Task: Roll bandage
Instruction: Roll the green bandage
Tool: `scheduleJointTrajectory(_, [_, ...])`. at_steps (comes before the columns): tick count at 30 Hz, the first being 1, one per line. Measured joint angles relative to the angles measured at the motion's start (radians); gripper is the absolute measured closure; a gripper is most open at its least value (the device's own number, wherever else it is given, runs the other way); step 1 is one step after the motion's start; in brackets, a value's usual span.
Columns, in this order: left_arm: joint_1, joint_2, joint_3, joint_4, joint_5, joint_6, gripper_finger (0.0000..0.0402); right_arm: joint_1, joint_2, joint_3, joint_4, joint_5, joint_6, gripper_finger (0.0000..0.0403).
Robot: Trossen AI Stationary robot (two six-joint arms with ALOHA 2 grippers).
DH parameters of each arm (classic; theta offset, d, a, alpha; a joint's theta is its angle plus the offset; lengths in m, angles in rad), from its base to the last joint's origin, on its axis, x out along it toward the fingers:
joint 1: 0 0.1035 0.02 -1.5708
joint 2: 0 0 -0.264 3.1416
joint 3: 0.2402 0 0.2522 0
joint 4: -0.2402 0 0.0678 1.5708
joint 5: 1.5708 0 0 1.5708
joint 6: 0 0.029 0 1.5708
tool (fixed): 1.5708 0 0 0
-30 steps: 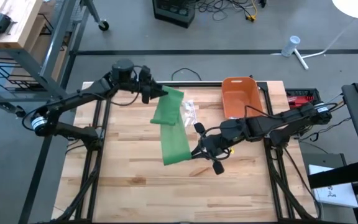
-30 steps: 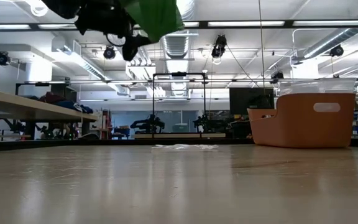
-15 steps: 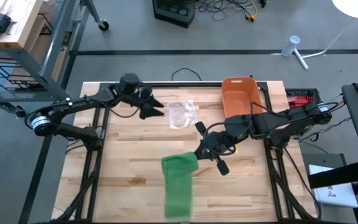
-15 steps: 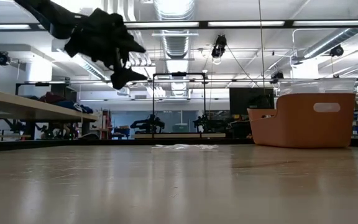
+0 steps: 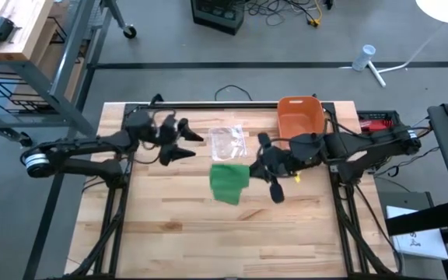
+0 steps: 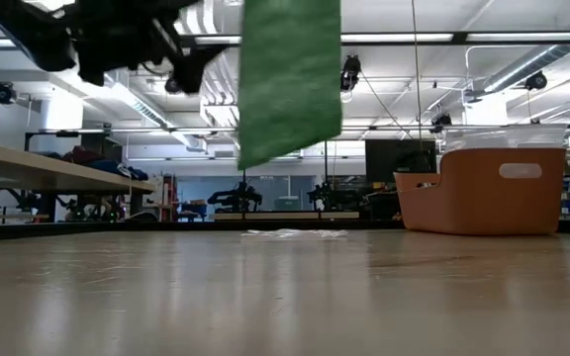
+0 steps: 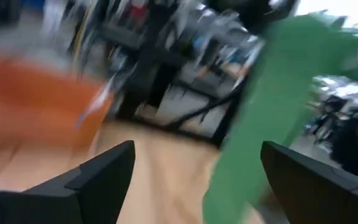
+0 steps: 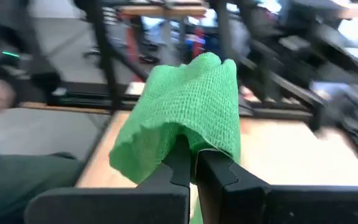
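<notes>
The green bandage (image 5: 229, 183) is held above the middle of the desk (image 5: 169, 233), pinched at one end by the right gripper (image 5: 264, 166), whose fingers (image 8: 194, 168) are pressed fully together on the cloth. In the low view the bandage (image 6: 290, 79) hangs as a flat strip, its lower edge well clear of the desk top. In the right wrist view the cloth (image 8: 185, 118) is seen folded over the fingertips.

The left gripper (image 5: 187, 145) is held over the desk at about 10 o'clock from the bandage, near it but apart from it; its fingers (image 7: 98, 171) are spread wide and nothing is held between them. In the left wrist view the bandage (image 7: 272, 112) is seen beyond the gap between the fingers.

A clear plastic wrapper (image 5: 227, 141) lies flat on the desk at 12 o'clock from the bandage, between the two grippers. An orange bin (image 5: 300, 117) stands at the far edge of the desk, at about 1 o'clock from the bandage, just beside the right arm.

The whole near half of the desk, from the bandage to the near edge, is bare wood, and open board also lies along the left edge behind the left arm.
</notes>
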Motion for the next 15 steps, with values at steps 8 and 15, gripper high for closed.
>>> scheduleJointTrajectory(8, [-0.163,-0.042,0.008,0.096,-0.237,0.124,0.0062,-0.061,0.014,0.000,-0.029,0.039,0.002,0.0403])
scheduleJointTrajectory(15, [-0.208,0.094,0.098,0.084,-0.282,0.213,0.0061,-0.077,0.021,0.000,0.022,0.027,-0.021,0.0403])
